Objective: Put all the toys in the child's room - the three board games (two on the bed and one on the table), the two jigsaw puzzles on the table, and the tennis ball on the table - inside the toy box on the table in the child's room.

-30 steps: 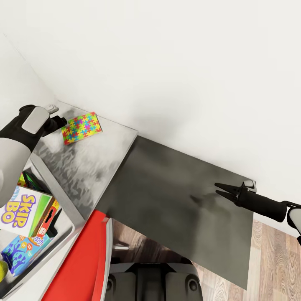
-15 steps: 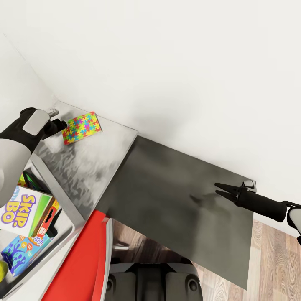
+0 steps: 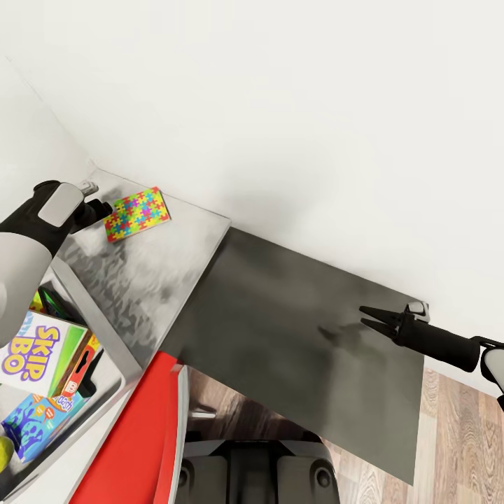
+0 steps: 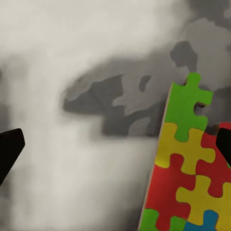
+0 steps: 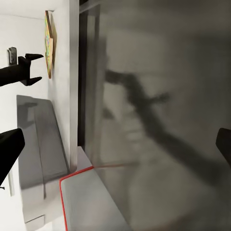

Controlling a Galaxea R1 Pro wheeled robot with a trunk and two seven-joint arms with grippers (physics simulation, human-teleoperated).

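Over the last second the left gripper (image 3: 105,207) has edged down and right to the near-left edge of the flat multicolour jigsaw puzzle box (image 3: 137,214) on the light grey desk top (image 3: 154,273); its fingers are spread wide, holding nothing, so the grasp looks imminent; the grey toy box (image 3: 105,336), near left, already holds the Skip-Bo box (image 3: 38,353); the right gripper (image 3: 369,316) hangs open over the dark cabinet top (image 3: 294,336), well apart; nothing blocks the path.
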